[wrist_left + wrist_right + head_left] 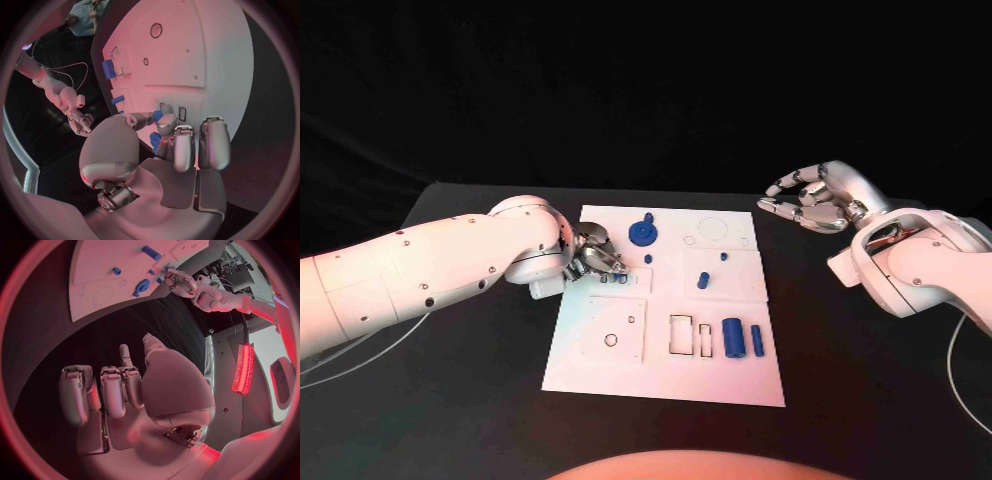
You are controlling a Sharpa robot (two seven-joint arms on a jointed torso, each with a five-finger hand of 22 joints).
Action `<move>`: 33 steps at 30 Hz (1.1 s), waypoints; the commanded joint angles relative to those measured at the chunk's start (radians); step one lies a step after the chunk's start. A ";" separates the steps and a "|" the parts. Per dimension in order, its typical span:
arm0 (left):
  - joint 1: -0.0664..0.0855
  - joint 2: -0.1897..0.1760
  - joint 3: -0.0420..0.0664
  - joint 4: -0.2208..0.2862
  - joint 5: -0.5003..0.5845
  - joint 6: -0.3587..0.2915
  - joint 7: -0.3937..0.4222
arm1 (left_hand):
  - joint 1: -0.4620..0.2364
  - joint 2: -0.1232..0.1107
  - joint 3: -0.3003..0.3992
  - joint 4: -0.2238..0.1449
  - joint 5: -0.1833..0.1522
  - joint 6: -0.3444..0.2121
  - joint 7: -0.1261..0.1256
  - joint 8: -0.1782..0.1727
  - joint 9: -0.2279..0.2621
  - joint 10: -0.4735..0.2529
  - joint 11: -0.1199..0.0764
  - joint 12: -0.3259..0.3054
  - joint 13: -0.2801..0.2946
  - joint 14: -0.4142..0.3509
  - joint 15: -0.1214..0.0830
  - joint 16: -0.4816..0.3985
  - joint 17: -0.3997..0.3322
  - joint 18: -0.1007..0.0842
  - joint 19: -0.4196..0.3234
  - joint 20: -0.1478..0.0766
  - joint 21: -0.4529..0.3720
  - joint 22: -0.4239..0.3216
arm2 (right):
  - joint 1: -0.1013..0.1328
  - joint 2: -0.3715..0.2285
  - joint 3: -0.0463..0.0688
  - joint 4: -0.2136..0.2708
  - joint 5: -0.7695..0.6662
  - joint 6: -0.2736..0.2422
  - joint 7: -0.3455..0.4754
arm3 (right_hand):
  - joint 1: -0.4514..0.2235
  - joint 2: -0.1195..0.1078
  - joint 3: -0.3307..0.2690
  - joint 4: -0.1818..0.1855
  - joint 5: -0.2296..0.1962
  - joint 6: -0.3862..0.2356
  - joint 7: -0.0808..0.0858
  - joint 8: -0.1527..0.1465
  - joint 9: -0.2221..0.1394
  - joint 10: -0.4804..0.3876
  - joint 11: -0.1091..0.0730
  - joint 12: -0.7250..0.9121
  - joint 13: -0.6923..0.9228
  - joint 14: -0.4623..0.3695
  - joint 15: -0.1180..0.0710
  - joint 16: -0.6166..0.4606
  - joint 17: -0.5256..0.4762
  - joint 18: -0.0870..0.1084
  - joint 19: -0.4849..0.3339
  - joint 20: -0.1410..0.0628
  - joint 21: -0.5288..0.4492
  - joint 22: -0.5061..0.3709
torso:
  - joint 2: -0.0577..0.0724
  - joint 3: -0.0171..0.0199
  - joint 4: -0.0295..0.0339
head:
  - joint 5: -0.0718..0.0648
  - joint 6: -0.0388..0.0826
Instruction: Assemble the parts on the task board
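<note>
The white task board (pixel 596 345) lies in the middle of the black table. My left hand (pixel 596 255) hovers over the board's left edge. Its thumb and a finger pinch a small blue part (pixel 157 116). A round blue part with a handle (pixel 642 232) stands near the board's far edge. A small blue peg (pixel 704 279) sits mid-board. Two blue cylinders (pixel 733 338) lie near the right edge. My right hand (pixel 812 200) hovers off the board's far right corner, fingers apart and holding nothing.
Empty outlined slots (pixel 682 335) and a small ring hole (pixel 612 340) mark the board's near half. In the right wrist view the board (pixel 100 295) lies well beyond my right hand (pixel 125 390). Bare black table (pixel 473 400) surrounds the board.
</note>
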 commanded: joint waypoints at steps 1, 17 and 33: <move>-0.003 0.000 -0.002 0.007 0.042 0.001 0.003 | 0.008 0.018 0.163 -0.160 0.001 0.002 -0.004 0.006 0.001 0.004 -0.001 0.004 -0.001 0.095 0.004 -0.005 0.226 -0.005 -0.003 0.007 -0.003 0.001 | -0.001 0.000 0.000 0.000 -0.013 0.013 -0.002 | -0.005 0.001 -0.005 0.000 0.003 -0.006 -0.002 0.004 0.001 0.030 -0.004 -0.004 0.179 0.089 -0.007 -0.004 0.174 0.015 0.063 -0.008 -0.004 0.207 | 0.000 -0.0001 -0.0004 | 0.000 -0.001; 0.053 0.004 0.000 0.006 0.042 0.135 0.000 | 0.006 0.018 0.190 -0.204 0.004 0.007 -0.002 0.001 -0.002 0.006 0.000 0.004 0.001 0.097 0.006 -0.002 0.231 -0.004 -0.006 0.010 -0.005 -0.003 | -0.001 0.004 -0.002 -0.005 -0.013 0.014 -0.005 | -0.004 0.000 -0.005 0.000 0.006 -0.006 -0.002 0.005 0.002 0.031 -0.005 -0.003 0.180 0.089 -0.007 -0.004 0.175 0.015 0.063 -0.008 -0.004 0.207 | 0.000 0.0012 -0.0013 | 0.007 0.005; 0.128 0.107 -0.011 -0.119 0.005 0.404 -0.023 | 0.010 0.015 0.197 -0.226 0.007 0.013 -0.001 -0.007 -0.006 0.006 0.001 0.004 0.001 0.099 0.007 0.003 0.241 0.000 -0.015 0.011 -0.014 -0.018 | -0.001 0.010 -0.004 -0.008 -0.013 0.015 -0.007 | -0.004 0.000 -0.005 0.000 0.006 -0.006 -0.002 0.005 0.002 0.031 -0.005 -0.003 0.180 0.089 -0.007 -0.004 0.175 0.015 0.063 -0.008 -0.004 0.207 | -0.001 0.0010 -0.0008 | 0.006 0.010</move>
